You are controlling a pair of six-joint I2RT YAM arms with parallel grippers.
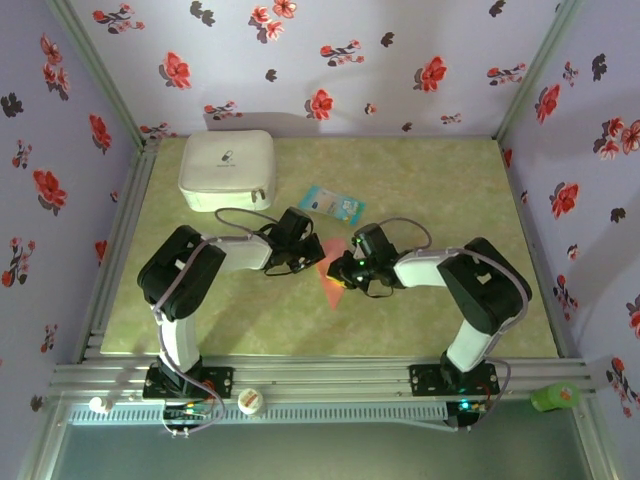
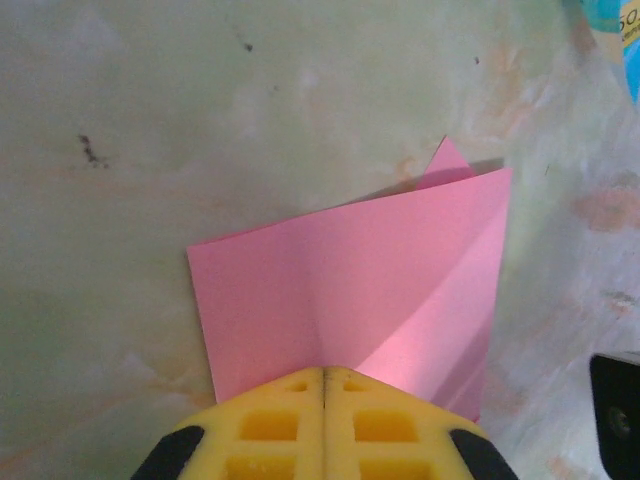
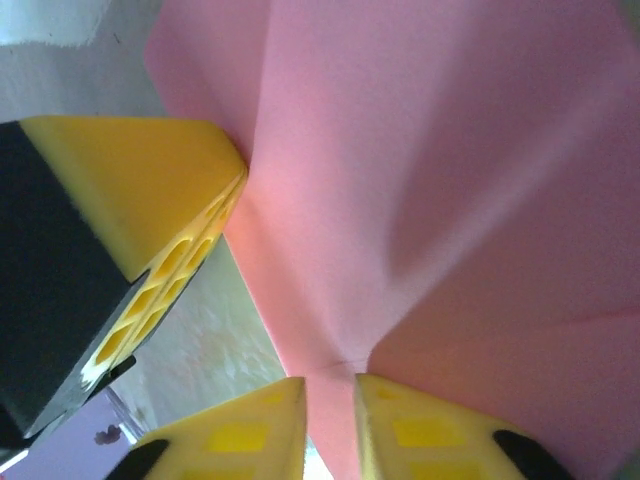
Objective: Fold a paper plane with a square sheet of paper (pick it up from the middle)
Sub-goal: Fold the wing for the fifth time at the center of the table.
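arms angled inward | left gripper (image 2: pixel 323 378) pinches paper sheet (image 2: pixel 350 290) | right gripper (image 3: pixel 330 398) narrowly parted astride

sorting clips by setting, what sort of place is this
Probably a robot test booth, not a home: floral-papered walls box in a mottled green table, and an aluminium rail along its near edge carries the left arm and right arm.
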